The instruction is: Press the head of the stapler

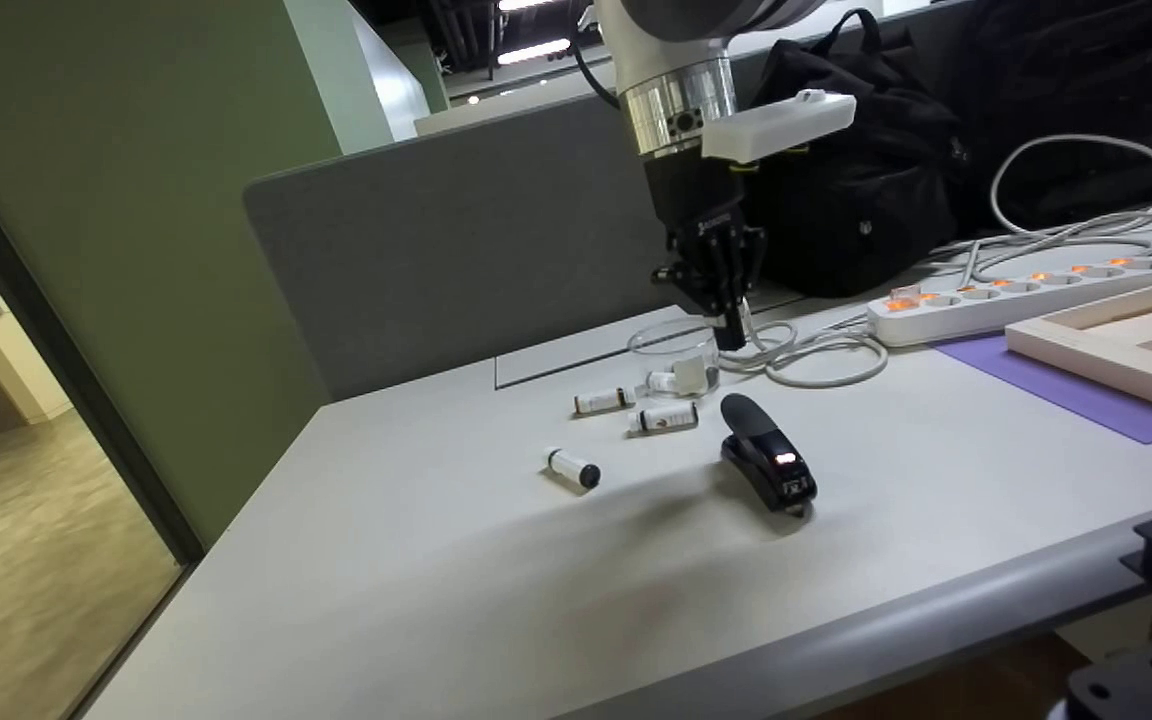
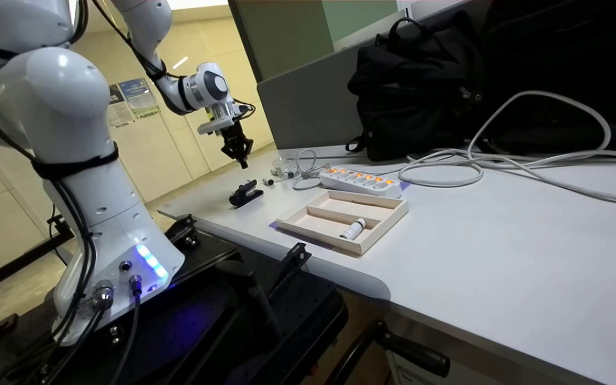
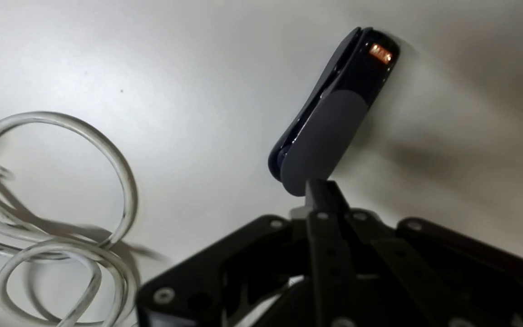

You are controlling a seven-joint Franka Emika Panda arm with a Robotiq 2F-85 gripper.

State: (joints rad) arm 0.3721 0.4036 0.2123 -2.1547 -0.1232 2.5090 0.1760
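Observation:
The stapler lies on the white table in both exterior views (image 1: 774, 465) (image 2: 245, 194). It is black, with a raised grey rounded top arm. In the wrist view the stapler (image 3: 366, 68) runs diagonally, its "MAX" label at the far end. The grey end of its top arm, the head (image 3: 323, 141), points toward my fingers. My gripper (image 1: 731, 338) is shut and empty, held above the table and apart from the stapler. It also shows in an exterior view (image 2: 244, 164). In the wrist view my closed fingertips (image 3: 323, 193) overlap the edge of the grey end.
Several small white bottles (image 1: 664, 417) and a clear sheet (image 1: 701, 360) stand or lie near the stapler. Looped white cable (image 3: 125, 181), a power strip (image 2: 361, 182), a wooden tray (image 2: 388, 224) on a purple sheet, and a black backpack (image 2: 415, 85) are also on the table.

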